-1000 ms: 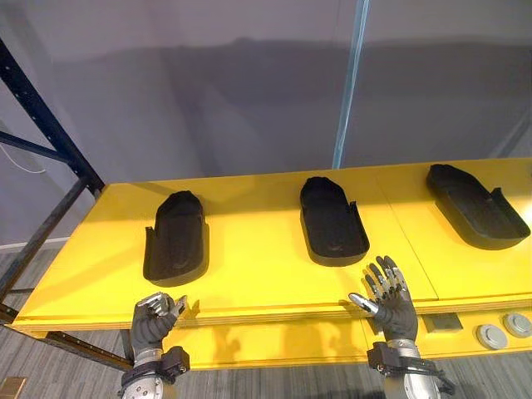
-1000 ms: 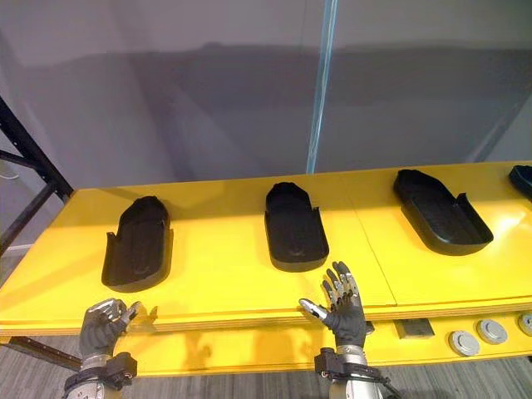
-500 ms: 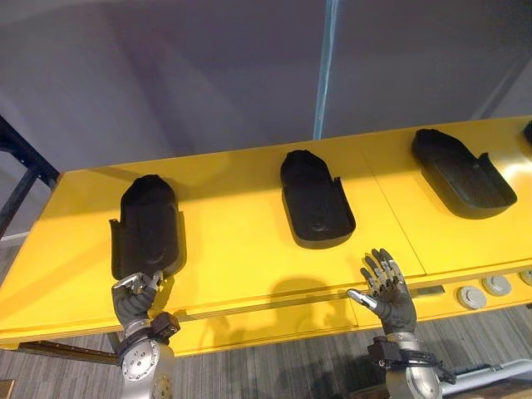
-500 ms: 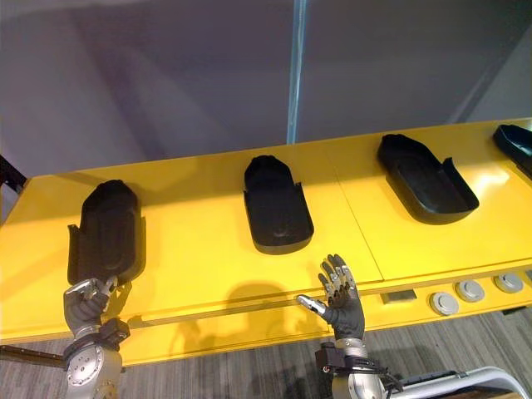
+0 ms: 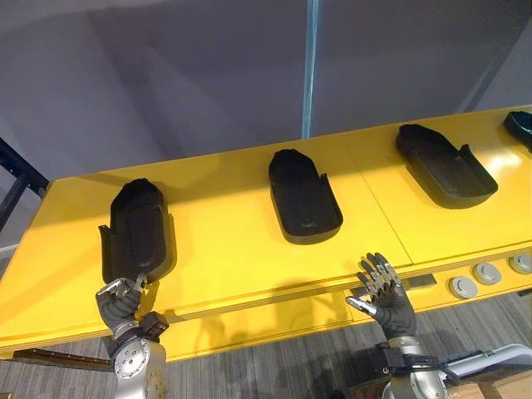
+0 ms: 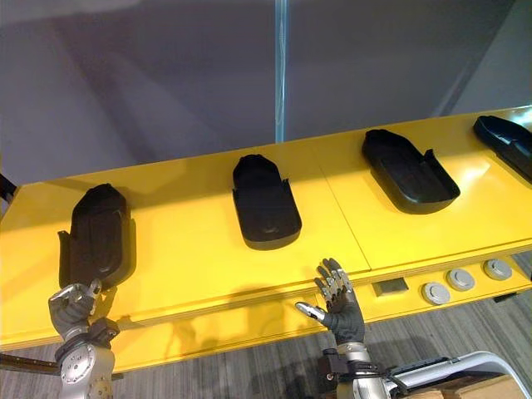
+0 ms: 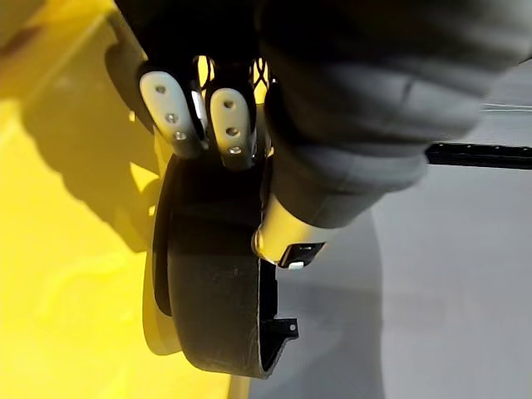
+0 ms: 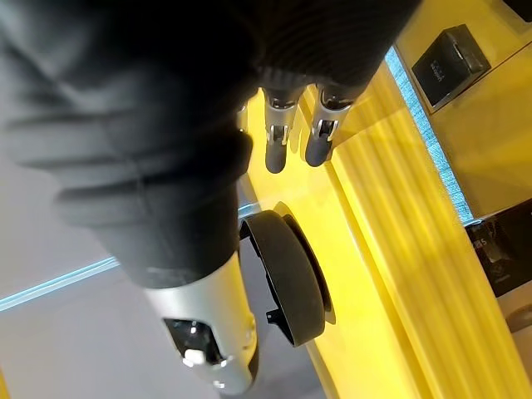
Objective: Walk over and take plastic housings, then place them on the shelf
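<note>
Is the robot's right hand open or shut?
Open: the right hand has straight, spread fingers and holds nothing.

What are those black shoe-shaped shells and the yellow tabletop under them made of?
The black shoe-shaped shells look like moulded plastic, matt: thin walls, rounded edges, only a dull sheen. The yellow tabletop looks like painted or laminated board, smooth and semi-glossy: it reflects light softly. Its core cannot be told.
</note>
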Robot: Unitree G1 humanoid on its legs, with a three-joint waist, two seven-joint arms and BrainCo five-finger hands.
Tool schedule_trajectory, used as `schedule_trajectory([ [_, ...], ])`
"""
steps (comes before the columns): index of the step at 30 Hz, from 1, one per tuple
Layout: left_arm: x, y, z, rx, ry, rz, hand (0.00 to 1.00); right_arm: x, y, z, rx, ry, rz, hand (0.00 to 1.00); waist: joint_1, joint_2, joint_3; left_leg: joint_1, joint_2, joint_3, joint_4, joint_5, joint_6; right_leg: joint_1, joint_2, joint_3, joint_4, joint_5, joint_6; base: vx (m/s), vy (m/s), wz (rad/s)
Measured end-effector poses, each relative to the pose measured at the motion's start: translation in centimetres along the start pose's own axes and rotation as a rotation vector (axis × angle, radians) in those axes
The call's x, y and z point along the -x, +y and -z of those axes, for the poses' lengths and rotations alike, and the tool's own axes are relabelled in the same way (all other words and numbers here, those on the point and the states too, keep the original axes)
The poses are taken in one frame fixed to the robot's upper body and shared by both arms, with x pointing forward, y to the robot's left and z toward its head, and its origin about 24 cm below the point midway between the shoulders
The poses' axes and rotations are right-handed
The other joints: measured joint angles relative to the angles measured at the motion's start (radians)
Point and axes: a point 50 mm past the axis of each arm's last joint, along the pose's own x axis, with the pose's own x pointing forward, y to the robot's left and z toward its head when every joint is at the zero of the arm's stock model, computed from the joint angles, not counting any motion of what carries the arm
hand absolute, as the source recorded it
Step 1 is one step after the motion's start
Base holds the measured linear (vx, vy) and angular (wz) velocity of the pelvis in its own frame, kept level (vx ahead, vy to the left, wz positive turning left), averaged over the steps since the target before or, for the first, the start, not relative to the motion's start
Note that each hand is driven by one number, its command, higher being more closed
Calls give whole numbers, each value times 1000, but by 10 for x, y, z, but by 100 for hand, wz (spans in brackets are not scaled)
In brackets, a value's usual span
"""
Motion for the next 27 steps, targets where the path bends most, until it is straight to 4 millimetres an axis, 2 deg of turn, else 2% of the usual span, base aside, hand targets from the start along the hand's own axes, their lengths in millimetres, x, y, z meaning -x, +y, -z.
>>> schedule_trajectory([
  [6, -5, 7, 2, -22, 4, -24, 100, -1, -6, -4, 33, 4, -21, 0, -10, 13, 7, 5, 0, 10, 1, 0, 0, -9, -1, 15, 15, -3, 0, -8, 18, -7],
  [13, -25, 13, 0, -47, 1, -51, 100, -2, -10, -7, 61, 16, -55, 0, -28, 25, 13, -3, 0, 32, 7, 0, 0, -36, -2, 41, 34, -3, 0, -7, 17, -8],
  [22, -40, 8, -5, -18, -12, -57, 100, -6, -9, -12, 79, 7, -85, 0, -37, 34, 33, -17, 1, 34, 14, 0, 0, -56, -3, 45, 51, -7, -6, 0, 3, -1],
  [23, -44, 7, -8, 5, -15, -60, 0, -7, -8, -14, 77, -2, -90, 0, -37, 33, 38, -22, 1, 34, 15, 1, 0, -63, -4, 46, 54, -7, -6, 0, 0, 0],
  [27, -47, 5, -15, 62, -35, -70, 0, -6, -3, -16, 57, -16, -102, 0, -36, 32, 46, -31, 1, 32, 12, 4, 3, -69, -3, 43, 53, -6, -6, 0, 0, 0],
])
